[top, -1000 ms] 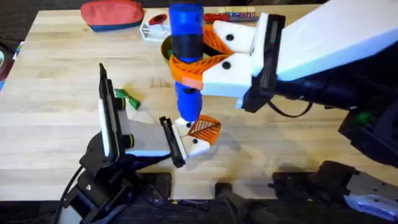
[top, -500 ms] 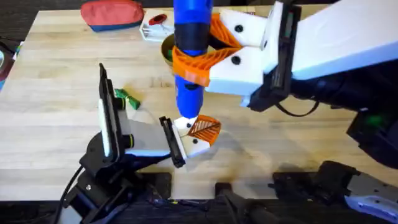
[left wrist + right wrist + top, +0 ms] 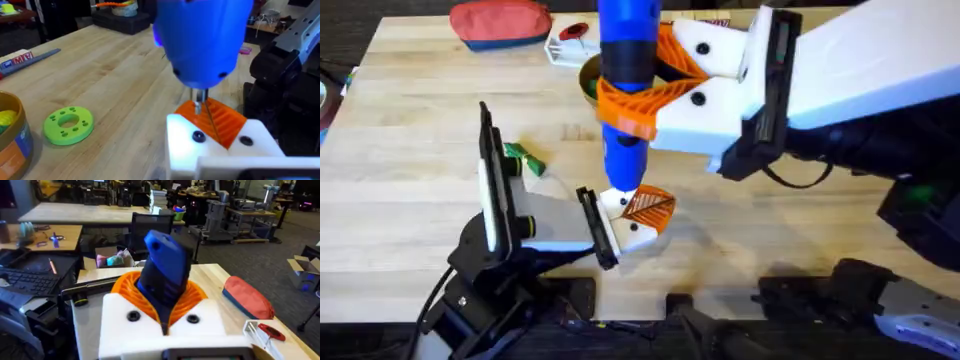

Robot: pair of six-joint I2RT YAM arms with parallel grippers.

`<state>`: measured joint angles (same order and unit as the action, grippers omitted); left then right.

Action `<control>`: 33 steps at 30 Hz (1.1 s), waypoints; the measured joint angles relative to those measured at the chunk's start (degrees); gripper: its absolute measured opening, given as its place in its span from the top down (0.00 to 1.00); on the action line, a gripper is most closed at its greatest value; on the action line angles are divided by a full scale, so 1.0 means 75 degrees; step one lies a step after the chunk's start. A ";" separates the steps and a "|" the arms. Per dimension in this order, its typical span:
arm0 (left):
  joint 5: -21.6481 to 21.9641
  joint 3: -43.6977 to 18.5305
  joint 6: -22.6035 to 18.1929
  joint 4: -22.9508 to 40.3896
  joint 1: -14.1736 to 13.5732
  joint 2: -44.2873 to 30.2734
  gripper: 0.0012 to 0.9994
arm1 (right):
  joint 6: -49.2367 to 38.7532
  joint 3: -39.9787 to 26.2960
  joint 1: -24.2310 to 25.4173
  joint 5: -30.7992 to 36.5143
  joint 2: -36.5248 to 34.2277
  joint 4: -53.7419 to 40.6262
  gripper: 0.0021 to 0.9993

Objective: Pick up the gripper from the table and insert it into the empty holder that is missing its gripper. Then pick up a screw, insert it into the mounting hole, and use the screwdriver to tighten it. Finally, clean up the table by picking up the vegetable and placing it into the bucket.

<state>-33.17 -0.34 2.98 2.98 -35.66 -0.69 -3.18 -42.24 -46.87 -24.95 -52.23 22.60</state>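
Screwdriver (image 3: pixel 623 95) is standing upright mid-table, right gripper (image 3: pixel 655 90) clamped around its blue handle, tip down on the holder (image 3: pixel 630 228) with the orange gripper (image 3: pixel 650 207) seated in it. Left gripper (image 3: pixel 590 225) is shut; that holder is part of it. Vegetable (image 3: pixel 523 159) lies to the left, bucket (image 3: pixel 588 80) behind.

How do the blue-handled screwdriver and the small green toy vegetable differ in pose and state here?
The blue-handled screwdriver stands upright, clamped in the right pincer; the small green toy vegetable lies flat and loose on the wooden table. The screwdriver's tip meets the cream-white holder; the vegetable touches no tool.
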 joint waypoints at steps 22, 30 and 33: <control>0.0000 0.0000 0.0000 0.0000 0.0000 0.0000 1.00 | 0.0026 0.0000 -0.0149 -0.0055 -0.0291 -0.0054 0.99; 0.0000 0.0000 0.0003 0.0003 0.0000 0.0000 1.00 | -0.0027 0.0000 -0.0149 -0.0055 -0.0452 -0.0048 0.99; 0.0000 0.0000 0.0003 0.0003 0.0000 0.0000 1.00 | -0.0032 0.0000 -0.0152 -0.0055 -0.0452 -0.0048 0.99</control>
<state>-33.17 -0.34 3.01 3.01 -35.66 -0.69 -3.42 -42.24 -48.01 -25.36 -55.61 22.24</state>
